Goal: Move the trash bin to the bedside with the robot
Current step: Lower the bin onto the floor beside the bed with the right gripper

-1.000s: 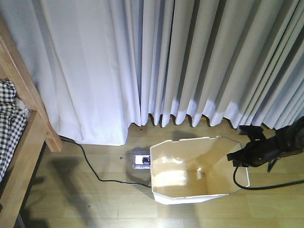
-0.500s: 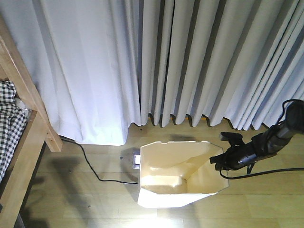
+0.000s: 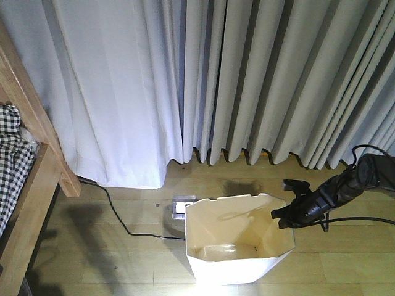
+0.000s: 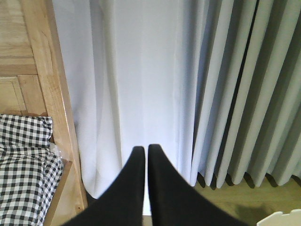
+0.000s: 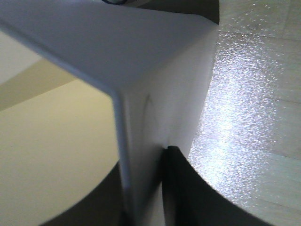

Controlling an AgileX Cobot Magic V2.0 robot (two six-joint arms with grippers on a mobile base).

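Curtains behind, our right gripper (image 3: 285,217) stays clamped on the bin (image 3: 237,243) rim, having dragged it left toward the bed (image 3: 28,179), while our left gripper (image 4: 144,155) hangs closed, empty.

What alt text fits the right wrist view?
Close-up of the right pincer clamped on the white bin's thin rim wall, one dark finger outside. The cream interior is at left and the glossy wood floor at right.

Daylight glows through the curtain (image 3: 203,80), leaving its folds pale and washed out. Glare whitens the floor (image 3: 111,265) below the trash bin (image 3: 237,237). The right wrist view is close and blurred, its floor speckled with bright sheen.
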